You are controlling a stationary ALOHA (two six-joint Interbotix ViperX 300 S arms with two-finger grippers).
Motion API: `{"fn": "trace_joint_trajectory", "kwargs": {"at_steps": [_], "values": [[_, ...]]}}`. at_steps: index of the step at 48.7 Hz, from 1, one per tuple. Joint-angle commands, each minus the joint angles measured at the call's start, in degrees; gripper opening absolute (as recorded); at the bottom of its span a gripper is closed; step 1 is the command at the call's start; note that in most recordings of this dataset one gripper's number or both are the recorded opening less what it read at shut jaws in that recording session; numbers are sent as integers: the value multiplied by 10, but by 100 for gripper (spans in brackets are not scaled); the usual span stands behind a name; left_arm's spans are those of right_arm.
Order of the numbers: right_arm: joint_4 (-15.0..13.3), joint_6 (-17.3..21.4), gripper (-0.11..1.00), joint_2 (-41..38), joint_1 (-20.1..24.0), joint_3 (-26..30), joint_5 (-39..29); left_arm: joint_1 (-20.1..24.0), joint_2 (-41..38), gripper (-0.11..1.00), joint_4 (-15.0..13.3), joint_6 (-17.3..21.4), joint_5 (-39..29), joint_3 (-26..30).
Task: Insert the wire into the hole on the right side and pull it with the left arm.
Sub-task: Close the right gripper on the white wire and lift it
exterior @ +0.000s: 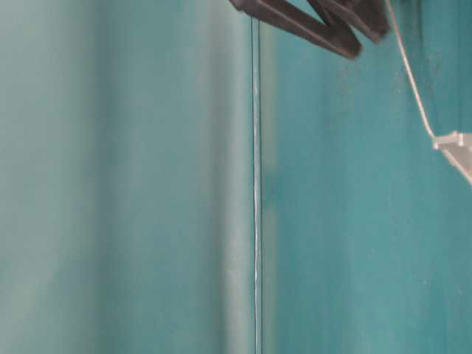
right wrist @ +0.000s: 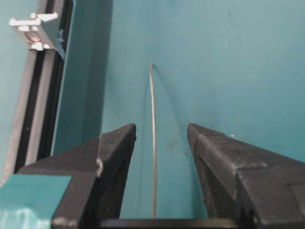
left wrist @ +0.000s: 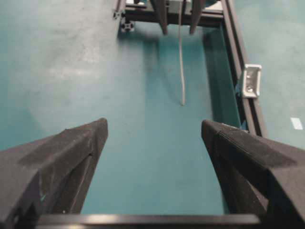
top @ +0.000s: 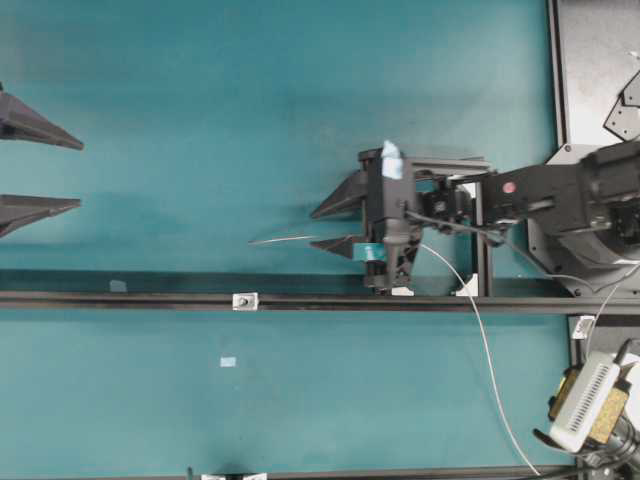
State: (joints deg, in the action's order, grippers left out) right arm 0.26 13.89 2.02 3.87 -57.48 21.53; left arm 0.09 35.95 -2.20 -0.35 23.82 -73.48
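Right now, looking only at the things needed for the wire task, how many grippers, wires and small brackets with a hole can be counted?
Grippers: 2, the left gripper and the right gripper
Wire: 1
Bracket with hole: 1
Total: 4

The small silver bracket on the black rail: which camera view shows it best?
The left wrist view: the bracket is large there, with a dark opening visible in its face. The right wrist view shows it near the top left corner. Overhead it is tiny. The table-level view does not clearly show it.
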Motion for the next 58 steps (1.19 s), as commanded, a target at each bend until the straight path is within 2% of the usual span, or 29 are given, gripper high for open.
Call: {"fn": "trace_joint_trajectory", "kwargs": {"at_steps": [1,31,45,49,58], "values": [[-1,1,60,-11,1,22,4,-2,1,62,-1,-1,5,9],[2,0,60,-76,-10,69,8,-2,1,61,-1,-1,5,7],[2,0,59,-88,-10,73,27,-2,1,61,-1,-1,5,6],[1,-2,50,-88,-10,73,27,-2,1,62,-1,-1,5,6],[0,-5,9,-88,-10,69,27,-1,1,61,-1,-1,5,4]]}}
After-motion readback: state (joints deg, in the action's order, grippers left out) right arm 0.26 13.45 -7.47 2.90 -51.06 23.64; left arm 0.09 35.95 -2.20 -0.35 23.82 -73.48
